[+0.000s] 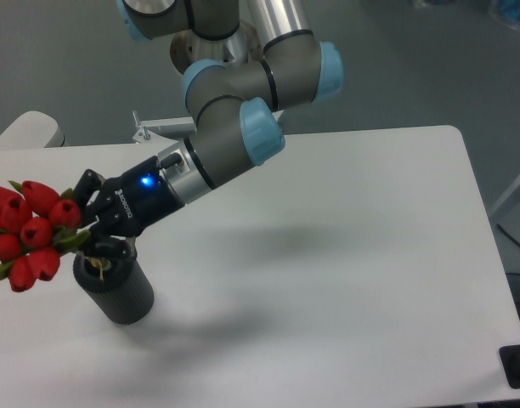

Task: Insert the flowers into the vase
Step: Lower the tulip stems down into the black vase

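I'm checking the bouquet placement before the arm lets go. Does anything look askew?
No. The flowers stand roughly upright, buds up towards the camera, stem ends at the vase's hole. The gripper holds the stems just above the vase mouth.

The gripper (92, 223) hangs just above the vase (115, 288), its lower finger almost at the rim, so little room shows beneath the fingertips. The vase mouth (97, 265) lies directly below them and is partly taken by stem ends. Ahead of the fingertips, toward the left picture edge, the flowers (26, 234) crowd the space, their red buds spreading above and below the finger line. Behind the fingers, the arm (217, 144) slants up to the right and blocks that side. To the right of the vase the white table (345, 255) lies bare and open.
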